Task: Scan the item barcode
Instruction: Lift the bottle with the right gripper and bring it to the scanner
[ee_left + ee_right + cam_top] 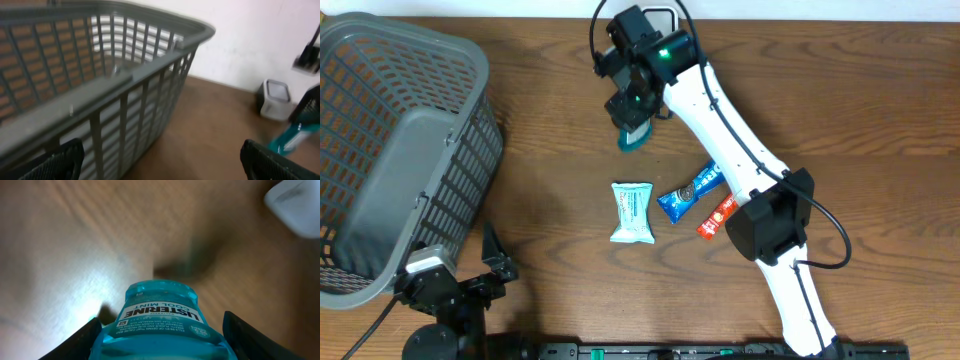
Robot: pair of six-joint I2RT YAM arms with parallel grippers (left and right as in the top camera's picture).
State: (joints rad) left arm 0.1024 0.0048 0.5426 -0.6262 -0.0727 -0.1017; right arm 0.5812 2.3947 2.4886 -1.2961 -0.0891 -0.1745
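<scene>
The item, a teal Listerine Cool Mint mouthwash bottle (pixel 632 138), is held off the table at the far middle, with my right gripper (pixel 632 108) shut on it. Seen from the right wrist, the bottle (pixel 160 315) fills the space between both dark fingers (pixel 75 342), its label upside down and its end pointing at the wood below. It shows as a blurred teal shape (pixel 292 140) in the left wrist view. My left gripper (pixel 492 258) is at the near left beside the basket, open and holding nothing (pixel 162 160).
A large grey mesh basket (pixel 400 150) fills the left side, close to the left wrist (pixel 125 75). A pale blue packet (pixel 632 212), a blue snack bar (pixel 690 190) and a red bar (pixel 716 217) lie mid-table. A small grey-white box (pixel 276 97) stands by the far wall.
</scene>
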